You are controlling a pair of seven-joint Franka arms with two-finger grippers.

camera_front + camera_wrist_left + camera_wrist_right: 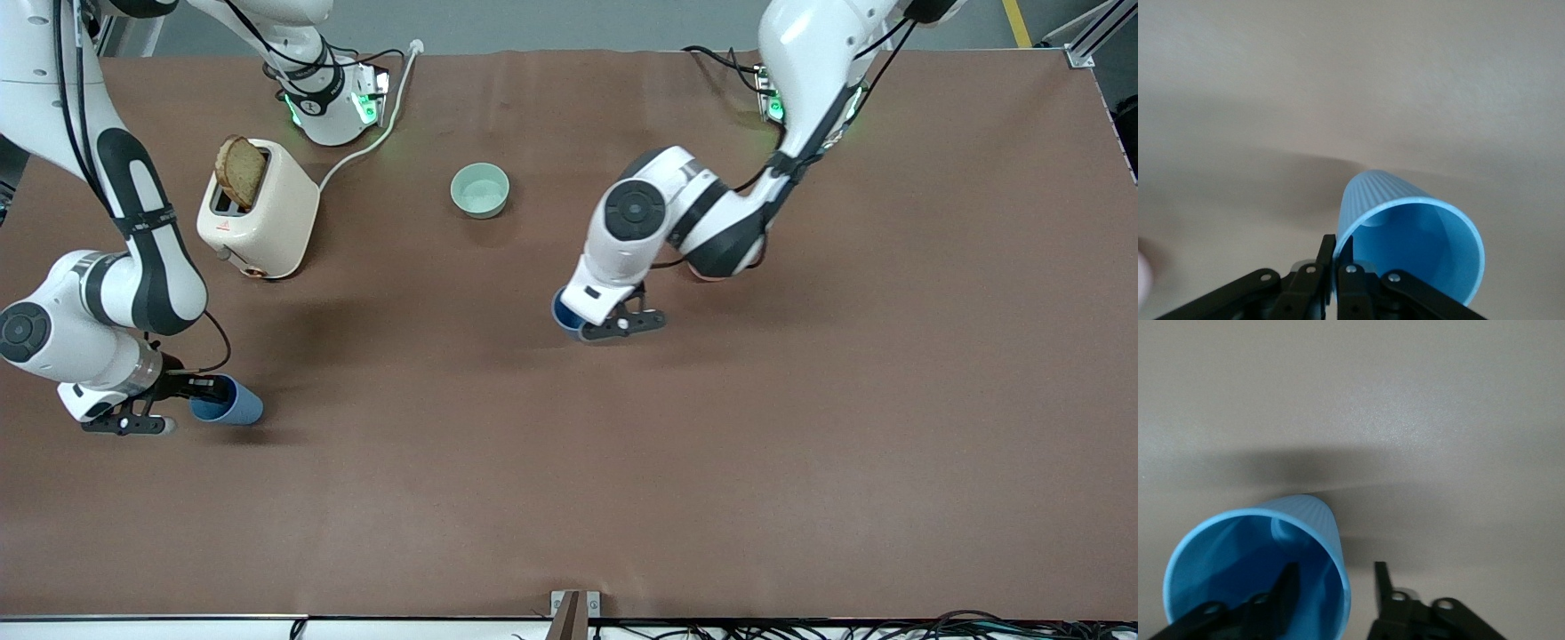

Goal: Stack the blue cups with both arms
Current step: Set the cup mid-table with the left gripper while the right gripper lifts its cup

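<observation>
One blue cup [563, 311] is at the middle of the table, mostly hidden under my left gripper [589, 326]. In the left wrist view this cup [1405, 227] has its mouth toward the camera, and my left gripper [1336, 241] is shut on its rim, one finger inside and one outside. The other blue cup [233, 403] is toward the right arm's end of the table. My right gripper [191, 404] is at its mouth. In the right wrist view my right gripper [1336, 570] is open and straddles the wall of that cup [1251, 540], one finger inside and one outside.
A cream toaster [258, 222] with a slice of toast [240, 171] stands near the right arm's base, its cord running to the table's edge. A pale green bowl [480, 189] sits between the arms' bases. A sliver of something pink [707, 274] shows under the left arm.
</observation>
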